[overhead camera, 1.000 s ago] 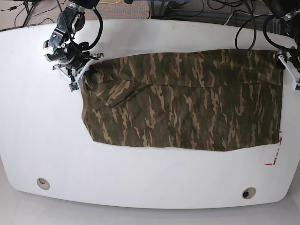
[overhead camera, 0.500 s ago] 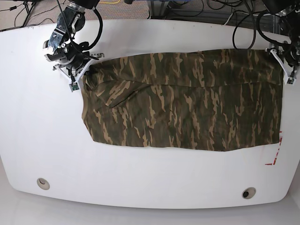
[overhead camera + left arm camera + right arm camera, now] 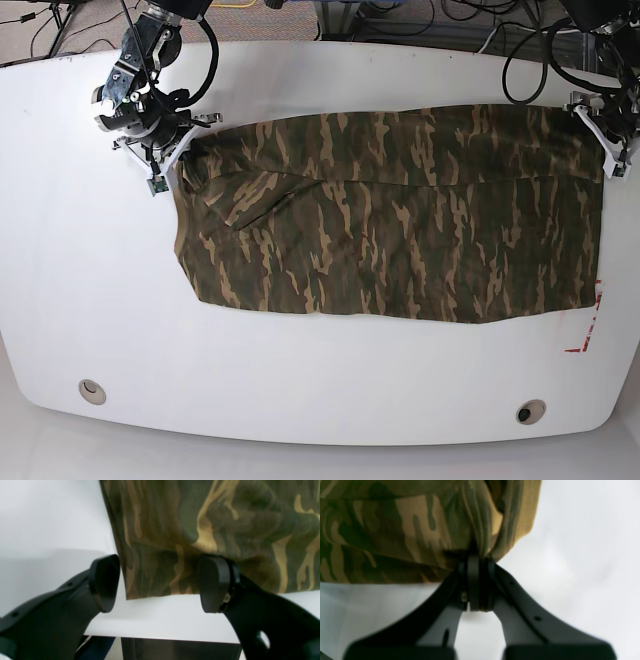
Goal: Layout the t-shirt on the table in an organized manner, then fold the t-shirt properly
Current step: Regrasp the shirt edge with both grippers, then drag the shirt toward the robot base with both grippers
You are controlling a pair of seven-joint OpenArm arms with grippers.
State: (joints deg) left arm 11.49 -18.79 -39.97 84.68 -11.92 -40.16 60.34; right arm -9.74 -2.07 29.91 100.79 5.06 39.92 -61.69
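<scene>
The camouflage t-shirt (image 3: 400, 215) lies flat as a long folded band across the white table (image 3: 320, 400). My right gripper (image 3: 178, 148) stands at the band's far-left corner, shut on a bunched bit of cloth. The right wrist view shows that pinch: the right gripper (image 3: 477, 565) has t-shirt (image 3: 395, 530) gathered between its jaws. My left gripper (image 3: 605, 140) hovers at the band's far-right corner. Close up, the left gripper (image 3: 160, 583) is open and holds nothing. A corner of the t-shirt (image 3: 225, 517) lies between its black fingers (image 3: 105, 582).
Two round grommets (image 3: 92, 390) (image 3: 530, 411) sit near the table's front edge. A red mark (image 3: 590, 330) shows beside the t-shirt's right end. Cables (image 3: 400, 20) lie beyond the far edge. The table's edge (image 3: 162, 635) runs just behind the left gripper.
My left gripper has shifted from the table's right edge a little inward and toward the far side, still open. The right gripper and the t-shirt have not moved.
</scene>
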